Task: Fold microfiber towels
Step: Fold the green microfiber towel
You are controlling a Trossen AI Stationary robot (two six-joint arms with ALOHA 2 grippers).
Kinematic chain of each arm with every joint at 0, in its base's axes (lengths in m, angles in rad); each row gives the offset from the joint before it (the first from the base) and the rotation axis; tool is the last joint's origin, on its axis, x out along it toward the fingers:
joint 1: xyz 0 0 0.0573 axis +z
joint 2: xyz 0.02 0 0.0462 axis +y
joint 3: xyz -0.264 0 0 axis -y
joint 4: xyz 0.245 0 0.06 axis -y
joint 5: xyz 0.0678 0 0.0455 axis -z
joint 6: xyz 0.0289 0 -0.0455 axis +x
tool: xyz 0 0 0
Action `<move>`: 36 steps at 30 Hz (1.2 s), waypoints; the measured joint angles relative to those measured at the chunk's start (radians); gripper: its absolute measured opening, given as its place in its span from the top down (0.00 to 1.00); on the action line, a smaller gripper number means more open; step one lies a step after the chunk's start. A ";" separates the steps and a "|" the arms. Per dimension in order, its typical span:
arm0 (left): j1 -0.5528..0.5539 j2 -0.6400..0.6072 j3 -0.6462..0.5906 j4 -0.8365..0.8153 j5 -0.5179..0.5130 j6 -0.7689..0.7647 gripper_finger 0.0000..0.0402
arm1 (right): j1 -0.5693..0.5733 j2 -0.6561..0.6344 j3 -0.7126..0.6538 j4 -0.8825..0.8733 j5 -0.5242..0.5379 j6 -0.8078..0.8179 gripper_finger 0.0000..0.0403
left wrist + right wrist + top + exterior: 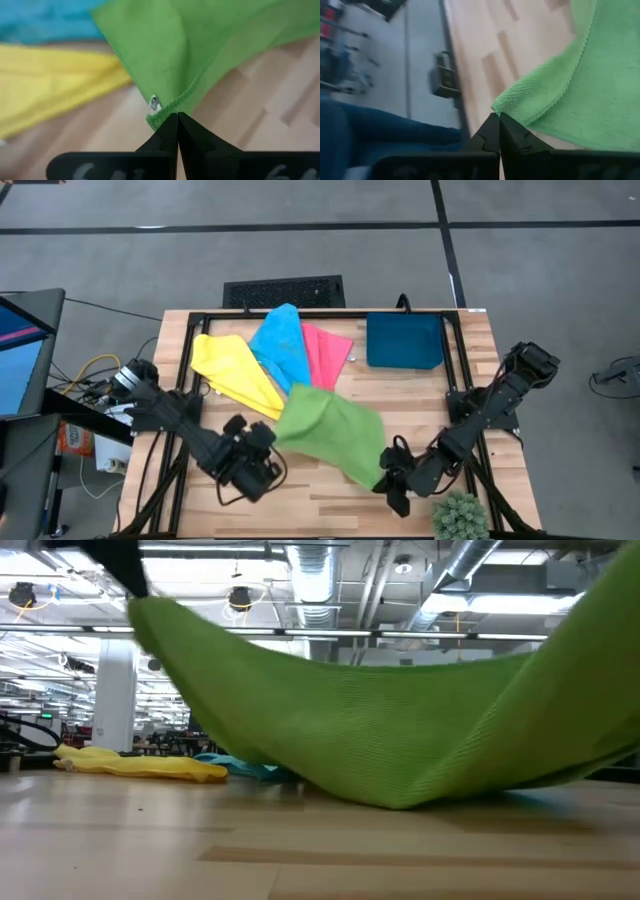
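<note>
The green towel (330, 433) is held up over the table's near middle between my two grippers and sags between them. My left gripper (272, 442) is shut on its near left corner. My right gripper (385, 472) is shut on its near right corner. The yellow towel (235, 373), the sky-blue towel (281, 345) and the pink towel (325, 352) lie fanned out on the table's far left, overlapping one another. My left gripper pinches the green towel's hemmed corner (162, 112) between its two fingertips, beside a small tag. The corner is lifted off the table, and the cloth spreads away from the fingers. My right gripper pinches another hemmed corner (506, 104) of the green towel between its two fingertips. That corner is lifted too, and the towel's middle (400, 795) sags down to the tabletop or just above it.
A dark blue tray (404, 340) lies at the far right. A small green plant (460, 517) stands at the near right edge. A black grille (283, 290) sits beyond the far edge. Bare wood lies along the near edge.
</note>
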 joint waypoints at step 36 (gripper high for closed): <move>0.224 -0.265 0.135 -0.154 -0.223 0.277 1.00 | -0.202 0.000 0.542 -1.465 0.322 -0.470 0.97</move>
